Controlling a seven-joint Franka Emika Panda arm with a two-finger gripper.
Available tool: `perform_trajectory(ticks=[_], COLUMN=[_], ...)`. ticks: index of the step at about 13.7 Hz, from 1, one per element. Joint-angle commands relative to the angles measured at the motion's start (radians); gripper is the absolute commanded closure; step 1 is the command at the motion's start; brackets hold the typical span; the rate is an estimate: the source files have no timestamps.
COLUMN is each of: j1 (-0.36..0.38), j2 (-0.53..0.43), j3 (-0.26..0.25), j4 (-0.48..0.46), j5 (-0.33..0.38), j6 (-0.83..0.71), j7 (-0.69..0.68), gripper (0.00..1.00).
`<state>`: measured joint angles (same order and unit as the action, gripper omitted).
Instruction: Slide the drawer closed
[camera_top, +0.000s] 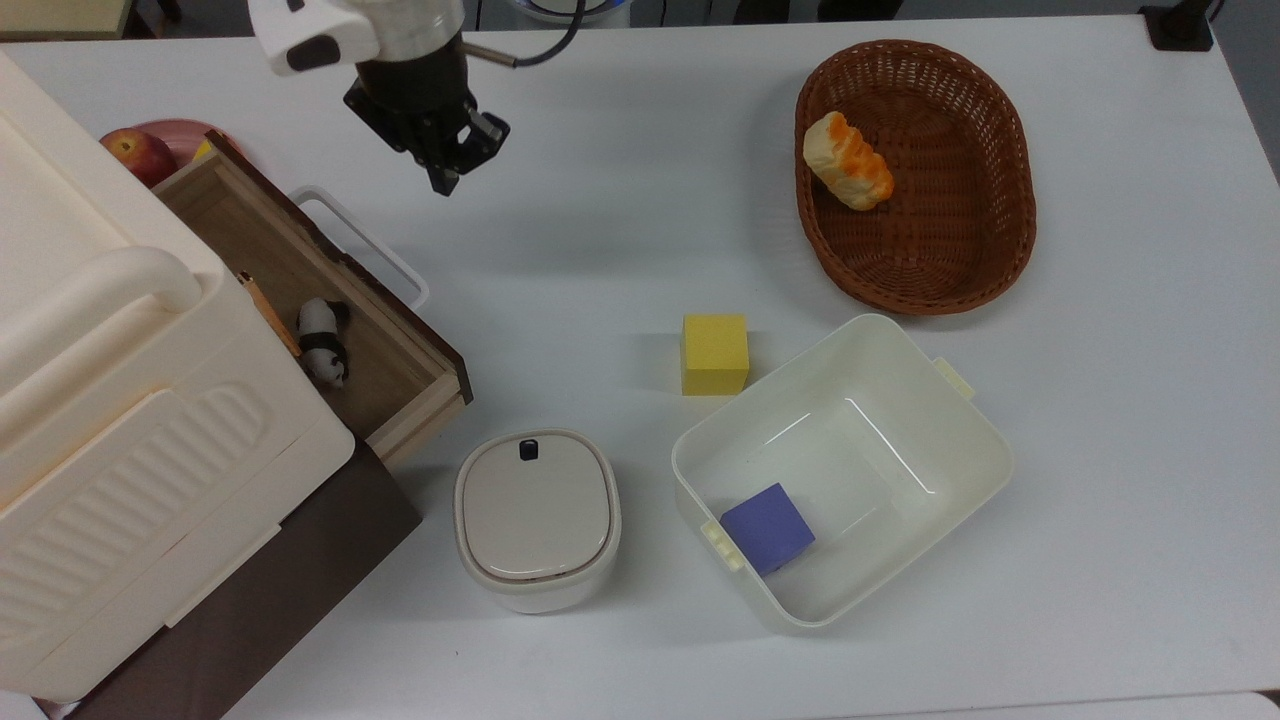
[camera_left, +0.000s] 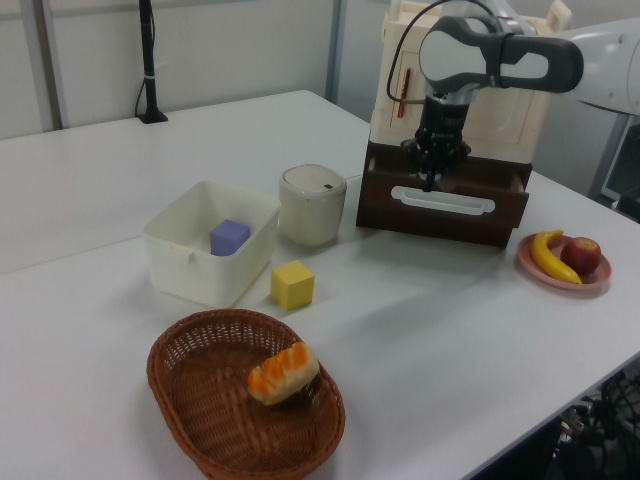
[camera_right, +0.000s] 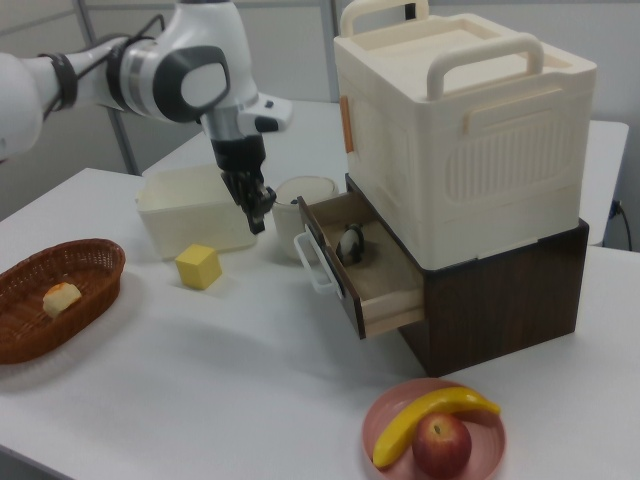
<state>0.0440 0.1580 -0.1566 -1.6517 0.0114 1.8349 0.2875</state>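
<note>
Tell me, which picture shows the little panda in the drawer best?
The top view: it looks straight down into the open drawer at the panda. The right view gives a smaller, sideways glimpse. In the left view the drawer's front panel faces the camera.

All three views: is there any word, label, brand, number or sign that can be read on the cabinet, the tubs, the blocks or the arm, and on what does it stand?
None: no readable text in any view.
Cream ribbed plastic cabinet top: moulded ribs, no lettering.
Round cream lidded container: a small dark mark on the lid, no characters to be made out.
White robot arm: plain shell, no brand to be read.
Yellow foam cube and purple cube: blank faces.
</note>
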Motion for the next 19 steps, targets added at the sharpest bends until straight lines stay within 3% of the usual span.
perform_trajectory(ticks=[1, 6, 11, 14, 19], j1=[0.017, 0.013, 0.014, 0.014, 0.011], j2=[0.044, 0.120, 0.146, 0.216, 0.264], j3=[-0.018, -0.029, -0.102, -0.148, -0.179], j4=[-0.049, -0.042, -0.020, 0.059, 0.101], j5=[-0.019, -0.062, -0.073, -0.091, -0.097], j6=[0.064, 0.155, 0.292, 0.334, 0.420], j7=[0.151, 0.217, 0.234, 0.236, 0.231], gripper=[1.00, 1.00, 1.00, 1.00, 1.00])
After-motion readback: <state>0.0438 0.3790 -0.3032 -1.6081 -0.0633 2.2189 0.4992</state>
